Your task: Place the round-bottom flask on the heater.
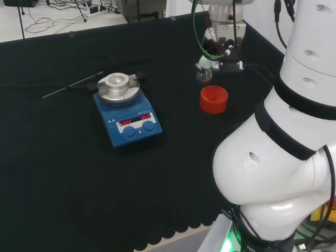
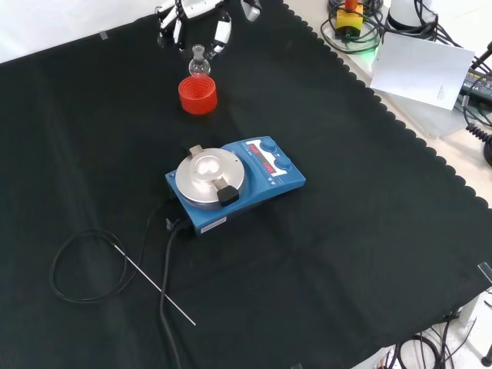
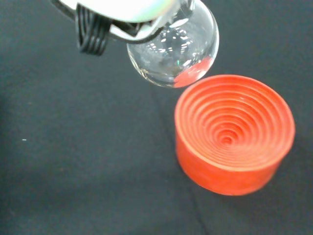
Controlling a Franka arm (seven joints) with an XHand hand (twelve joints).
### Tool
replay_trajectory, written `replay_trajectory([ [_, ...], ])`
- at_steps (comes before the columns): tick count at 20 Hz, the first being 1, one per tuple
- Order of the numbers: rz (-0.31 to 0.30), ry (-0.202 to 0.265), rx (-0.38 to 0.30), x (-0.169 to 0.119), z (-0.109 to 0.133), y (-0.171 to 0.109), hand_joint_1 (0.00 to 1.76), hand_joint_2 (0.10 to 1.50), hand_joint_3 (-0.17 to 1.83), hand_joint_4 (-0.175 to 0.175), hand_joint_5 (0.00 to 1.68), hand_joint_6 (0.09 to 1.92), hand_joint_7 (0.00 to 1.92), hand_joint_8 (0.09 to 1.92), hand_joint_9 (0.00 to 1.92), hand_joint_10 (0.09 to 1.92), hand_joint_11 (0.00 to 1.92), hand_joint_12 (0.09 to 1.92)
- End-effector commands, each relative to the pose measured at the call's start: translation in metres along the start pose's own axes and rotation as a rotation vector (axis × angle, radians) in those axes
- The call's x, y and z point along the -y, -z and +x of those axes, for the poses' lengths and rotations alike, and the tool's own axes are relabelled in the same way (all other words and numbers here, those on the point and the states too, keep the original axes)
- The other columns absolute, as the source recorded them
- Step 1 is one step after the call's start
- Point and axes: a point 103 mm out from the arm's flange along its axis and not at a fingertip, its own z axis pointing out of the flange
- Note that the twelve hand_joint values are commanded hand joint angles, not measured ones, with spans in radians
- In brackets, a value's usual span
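Round-bottom flask point(image 3: 172, 49) held by robot hand point(image 2: 201, 19) | wrist view: clear of red stand point(image 3: 234, 139) | heater point(image 2: 231, 183) apart

The round-bottom flask point(image 3: 172, 51) is clear, glossy glass with bright glints. The stand point(image 3: 234, 132) looks like matt red plastic or rubber, ribbed in rings. The heater point(image 2: 234, 182) has a smooth blue body, probably painted metal, and a dull silver metal top. Matt black cloth point(image 2: 346, 254) covers the desk.
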Motion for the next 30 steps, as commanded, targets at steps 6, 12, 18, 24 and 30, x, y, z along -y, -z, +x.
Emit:
replay_trajectory([
  [6,-0.018,0.096,0.013,-0.006,0.061,0.030,1.10,0.70,0.71,0.133,1.13,0.95,0.30,0.68,0.49,0.65,0.05,1.41],
  [12,-0.015,0.162,0.015,-0.010,0.105,0.038,1.10,0.70,0.71,0.136,1.13,0.95,0.30,0.68,0.49,0.65,0.05,1.41],
  [18,-0.011,0.227,0.021,-0.013,0.146,0.040,1.10,0.70,0.71,0.138,1.13,0.95,0.30,0.68,0.49,0.65,0.05,1.41],
  [24,-0.011,0.274,0.049,-0.015,0.176,0.040,1.09,0.70,0.71,0.140,1.13,0.95,0.30,0.68,0.49,0.65,0.05,1.41],
  [30,0.006,0.297,0.069,-0.020,0.200,0.032,1.09,0.70,0.71,0.143,1.13,0.95,0.30,0.68,0.49,0.65,0.05,1.42],
])
